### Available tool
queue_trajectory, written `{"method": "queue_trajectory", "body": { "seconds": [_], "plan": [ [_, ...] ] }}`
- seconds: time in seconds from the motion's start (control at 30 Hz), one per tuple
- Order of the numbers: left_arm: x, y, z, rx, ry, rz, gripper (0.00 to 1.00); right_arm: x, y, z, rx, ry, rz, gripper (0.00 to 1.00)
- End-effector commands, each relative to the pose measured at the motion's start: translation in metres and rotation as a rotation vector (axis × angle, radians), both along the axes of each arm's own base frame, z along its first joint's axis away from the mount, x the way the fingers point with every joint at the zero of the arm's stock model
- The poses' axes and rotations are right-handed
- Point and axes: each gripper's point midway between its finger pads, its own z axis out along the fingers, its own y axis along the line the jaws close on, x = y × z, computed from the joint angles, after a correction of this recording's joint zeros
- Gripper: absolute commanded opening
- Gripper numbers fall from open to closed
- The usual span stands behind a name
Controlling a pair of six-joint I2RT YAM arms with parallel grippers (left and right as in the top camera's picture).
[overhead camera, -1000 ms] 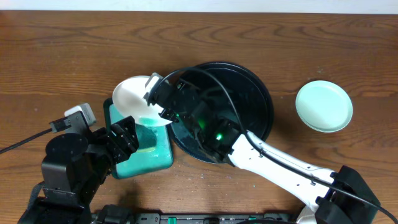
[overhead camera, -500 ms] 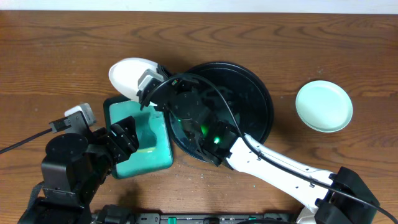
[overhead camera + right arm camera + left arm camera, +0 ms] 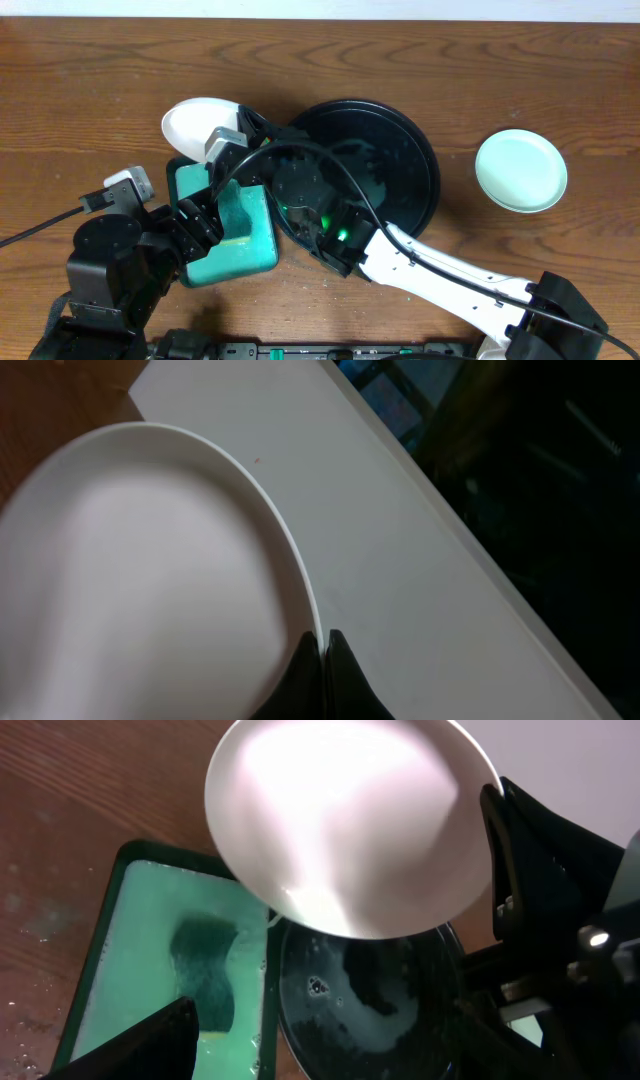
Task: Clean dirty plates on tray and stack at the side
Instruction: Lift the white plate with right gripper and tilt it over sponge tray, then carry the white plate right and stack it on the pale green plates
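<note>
1. The white plate point(image 3: 195, 120) is held tilted, beyond the far end of the sponge tray point(image 3: 255, 250) and to the left of the black tray point(image 3: 410, 160).
2. Its rim is pinched between the pressed-together fingers of the right gripper point(image 3: 323, 650).
3. The left gripper point(image 3: 198, 225) is seen spread over the sponge tray, with nothing gripped.
4. A sponge point(image 3: 205, 970) is seen lying in the sponge tray.
5. A mint plate point(image 3: 520, 170) is set on the table point(image 3: 80, 90), well apart from the black tray, on its right.

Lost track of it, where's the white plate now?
Overhead view: the white plate is held by the right gripper, left of the black tray and just beyond the teal sponge tray.
</note>
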Motion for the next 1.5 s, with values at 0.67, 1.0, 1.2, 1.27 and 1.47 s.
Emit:
{"method": "queue_trajectory", "body": {
  "seconds": [0.67, 1.0, 1.2, 1.27, 1.47],
  "plan": [
    [0.0, 0.003, 0.007, 0.014, -0.019, 0.005, 0.79, -0.008, 0.006, 0.011, -0.045, -0.074, 0.017, 0.01],
    [0.0, 0.003, 0.007, 0.014, -0.019, 0.005, 0.79, -0.008, 0.006, 0.011, -0.045, -0.074, 0.017, 0.01],
    [0.0, 0.003, 0.007, 0.014, -0.019, 0.005, 0.79, -0.008, 0.006, 0.011, -0.045, -0.074, 0.016, 0.01],
    [0.0, 0.003, 0.007, 0.013, -0.019, 0.005, 0.79, -0.007, 0.004, 0.011, -0.044, -0.072, 0.004, 0.01],
    [0.0, 0.003, 0.007, 0.014, -0.019, 0.005, 0.79, 0.037, -0.034, -0.024, 0.371, 0.291, -0.154, 0.01]
  ]
}}
